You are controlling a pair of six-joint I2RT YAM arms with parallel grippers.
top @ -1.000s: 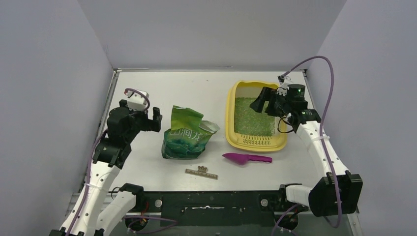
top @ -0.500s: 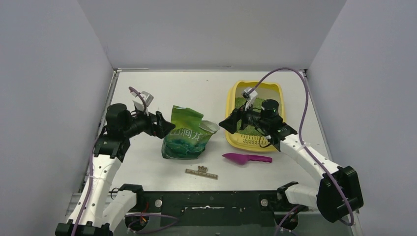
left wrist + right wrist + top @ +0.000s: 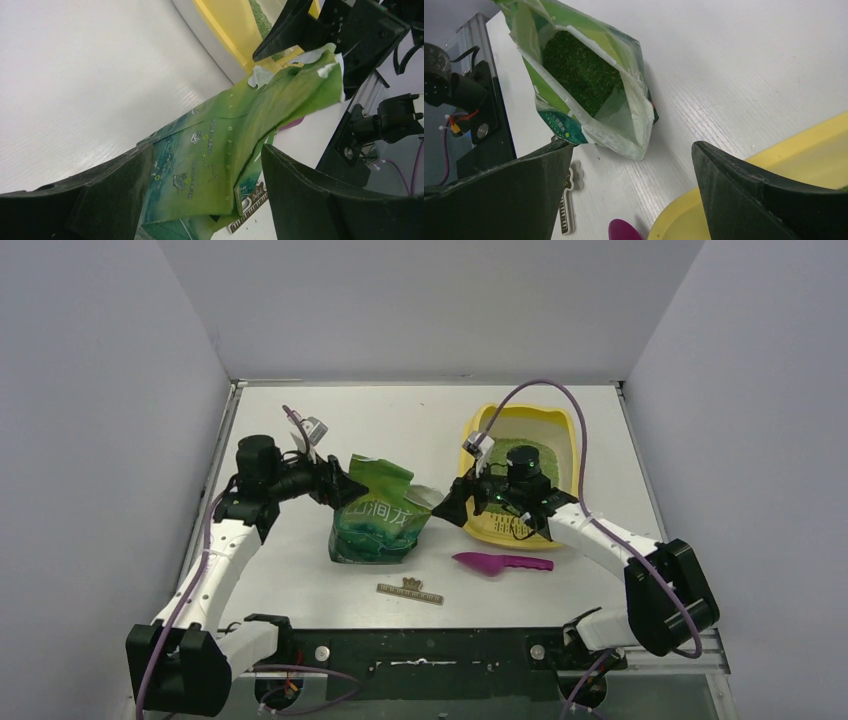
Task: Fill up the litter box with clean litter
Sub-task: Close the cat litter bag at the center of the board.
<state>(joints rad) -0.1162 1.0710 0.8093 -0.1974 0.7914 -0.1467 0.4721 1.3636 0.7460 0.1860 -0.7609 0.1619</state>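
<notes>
The pale yellow litter box (image 3: 556, 421) sits at the right rear, with light-green clean litter (image 3: 506, 451) in it; my right arm covers much of it. A glossy green bag (image 3: 379, 517) stands mid-table, its mouth open, and more green litter (image 3: 579, 70) shows inside. My left gripper (image 3: 337, 486) is at the bag's upper left. It is open, with the bag's top flap (image 3: 220, 150) between its fingers (image 3: 115, 195). My right gripper (image 3: 455, 505) is open just right of the bag's mouth, over bare table, holding nothing.
A magenta scoop (image 3: 501, 563) lies in front of the litter box. A thin ruler-like clip (image 3: 411, 590) lies near the front edge, below the bag. Grey walls close in the table on three sides.
My right arm swung left from over the litter box to the bag's right side. My left gripper moved right onto the bag's upper left edge.
</notes>
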